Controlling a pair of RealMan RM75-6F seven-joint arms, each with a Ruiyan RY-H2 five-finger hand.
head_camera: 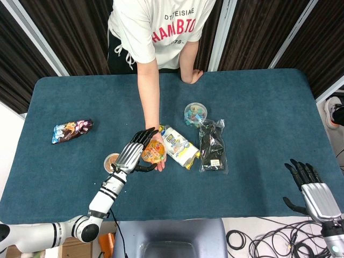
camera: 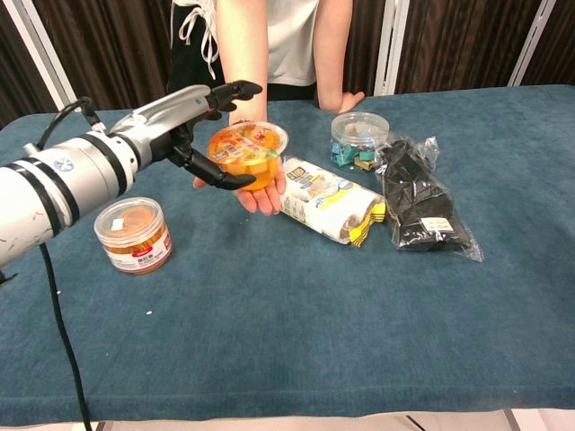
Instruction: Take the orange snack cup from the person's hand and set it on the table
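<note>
Left hand (camera: 193,135) at frame centre-left brackets the cup (camera: 244,154) on the person's palm (camera: 265,193); whether its fingers actually grip cannot be told. Right hand (head_camera: 312,188), lower right, hangs released. Risk: lifting before closure tips the cup off.

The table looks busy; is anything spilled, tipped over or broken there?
Nothing stands out. The orange snack cup sits upright on the person's hand, the left hand reaching around it; the brown-lidded tub stands upright.
</note>
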